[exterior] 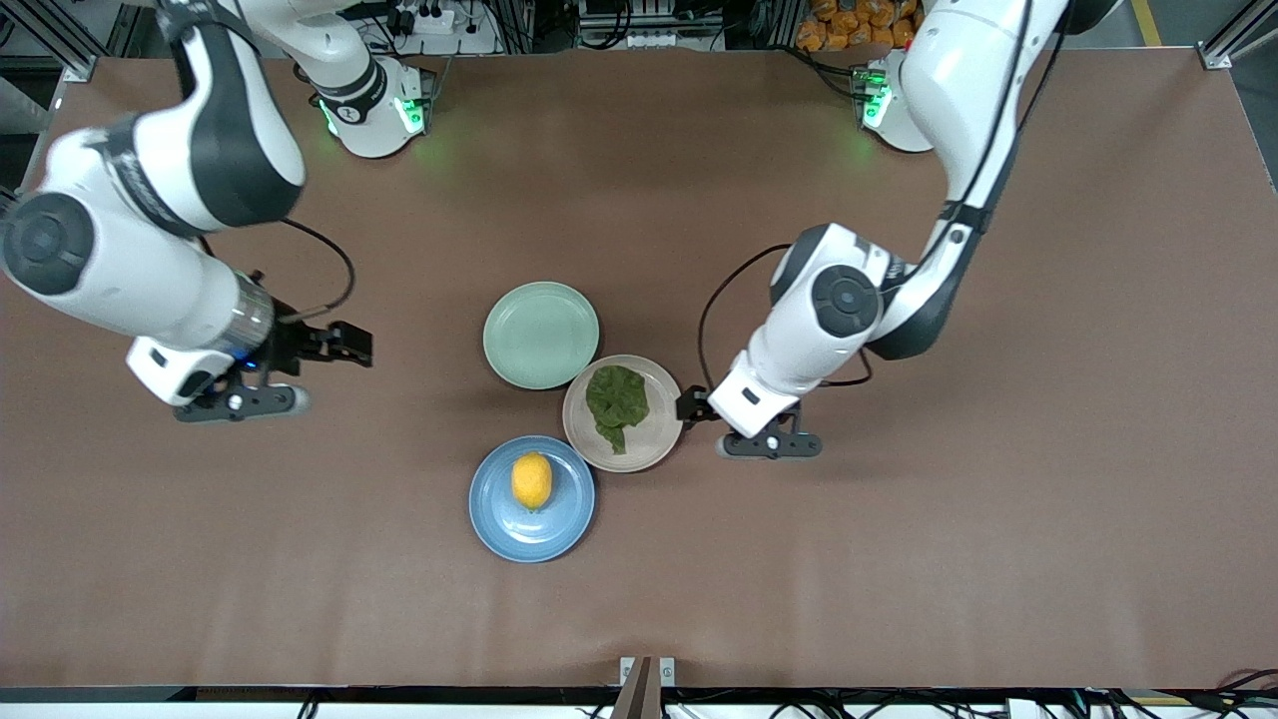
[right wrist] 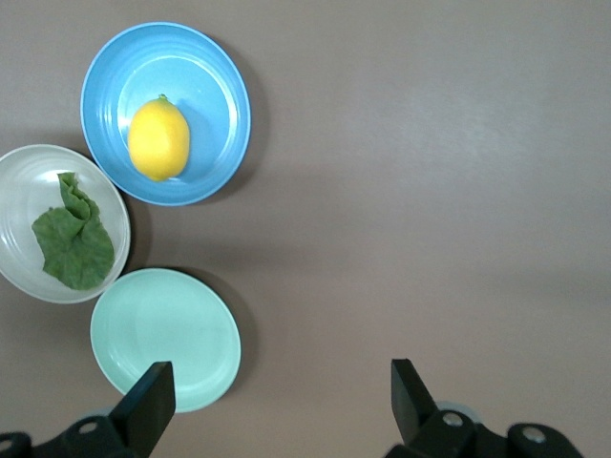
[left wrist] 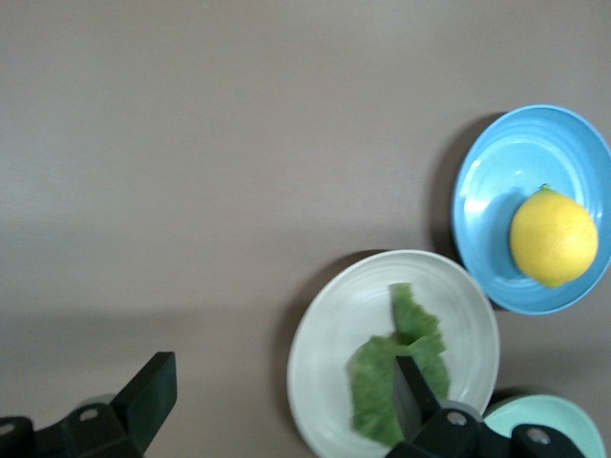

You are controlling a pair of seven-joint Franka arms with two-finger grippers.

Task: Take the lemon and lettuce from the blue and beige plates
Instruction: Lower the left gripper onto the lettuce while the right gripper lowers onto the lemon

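Observation:
The yellow lemon (exterior: 531, 480) (left wrist: 554, 237) (right wrist: 158, 139) lies on the blue plate (exterior: 489, 524) (left wrist: 487, 191) (right wrist: 210, 86), the plate nearest the front camera. The dark green lettuce (exterior: 616, 396) (left wrist: 396, 377) (right wrist: 73, 239) lies on the beige plate (exterior: 654, 436) (left wrist: 334, 343) (right wrist: 19, 191), which touches the blue one. My left gripper (exterior: 689, 404) (left wrist: 282, 382) hangs open over the beige plate's rim toward the left arm's end, one finger above the lettuce, holding nothing. My right gripper (exterior: 349, 345) (right wrist: 277, 382) is open and empty over bare table toward the right arm's end.
A mint-green plate (exterior: 540, 335) (right wrist: 162, 339) (left wrist: 544, 420) with nothing on it sits against the beige plate, farther from the front camera. The brown tabletop (exterior: 899, 549) spreads wide around the three plates. Cables trail from both wrists.

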